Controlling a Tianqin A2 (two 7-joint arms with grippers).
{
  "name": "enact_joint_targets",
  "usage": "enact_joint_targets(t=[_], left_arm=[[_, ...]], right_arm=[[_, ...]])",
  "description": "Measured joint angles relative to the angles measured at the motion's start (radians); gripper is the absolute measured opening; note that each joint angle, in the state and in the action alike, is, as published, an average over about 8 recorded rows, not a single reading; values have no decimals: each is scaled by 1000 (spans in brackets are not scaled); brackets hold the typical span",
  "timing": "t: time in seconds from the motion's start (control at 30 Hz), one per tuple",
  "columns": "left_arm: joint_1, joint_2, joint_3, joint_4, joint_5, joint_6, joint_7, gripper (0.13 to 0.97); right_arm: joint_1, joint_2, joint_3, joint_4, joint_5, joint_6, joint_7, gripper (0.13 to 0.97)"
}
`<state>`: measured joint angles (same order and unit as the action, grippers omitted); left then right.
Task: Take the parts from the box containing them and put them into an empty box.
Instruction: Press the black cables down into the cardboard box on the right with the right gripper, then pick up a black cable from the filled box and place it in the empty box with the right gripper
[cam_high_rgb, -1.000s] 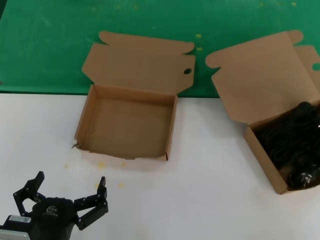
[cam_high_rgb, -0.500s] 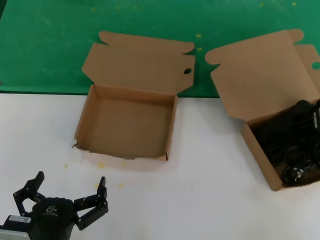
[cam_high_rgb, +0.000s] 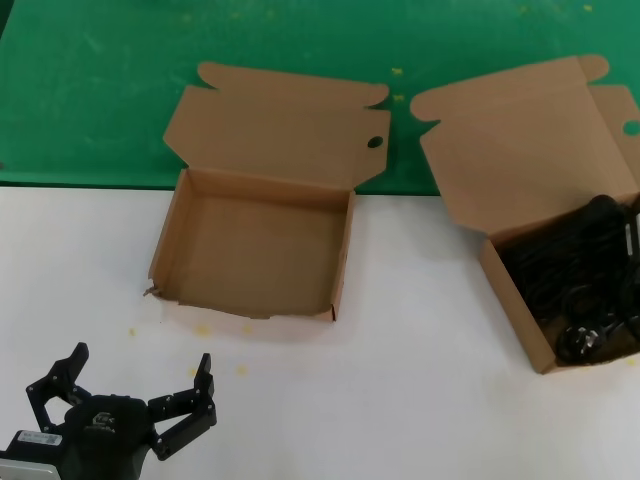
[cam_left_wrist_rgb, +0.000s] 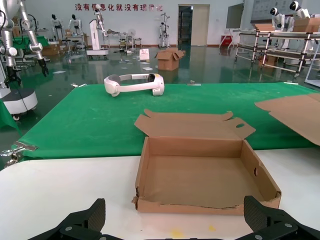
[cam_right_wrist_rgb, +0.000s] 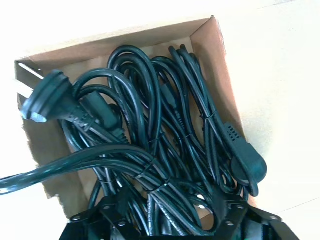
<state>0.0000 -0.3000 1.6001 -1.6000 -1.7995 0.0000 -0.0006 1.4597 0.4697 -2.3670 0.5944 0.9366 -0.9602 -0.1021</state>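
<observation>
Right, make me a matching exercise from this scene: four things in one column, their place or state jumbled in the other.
1. torn-front box
2. right box
3. left gripper
4. power cords

A. open, low over the white table
B. lid up, nothing inside
C. bundled in a tangle
D. at the table's right edge, filled

Pairs: 1-B, 2-D, 3-A, 4-C

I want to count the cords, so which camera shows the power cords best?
The right wrist view: the power cords fill it, coils and plugs distinct. The head view shows only a dark tangle at its edge; the left wrist view shows none.
</observation>
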Motion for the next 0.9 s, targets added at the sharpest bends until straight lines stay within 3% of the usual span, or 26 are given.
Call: enact_joint_targets(t=[0.6,0.9], left_arm=[[0,0,0,0,0,0,0,966],[0,0,0,0,0,0,0,966]], right_arm=[[-22,7,33,80,-40,-54,70,311],[-44,26,54,160,-61,-86,130,267]])
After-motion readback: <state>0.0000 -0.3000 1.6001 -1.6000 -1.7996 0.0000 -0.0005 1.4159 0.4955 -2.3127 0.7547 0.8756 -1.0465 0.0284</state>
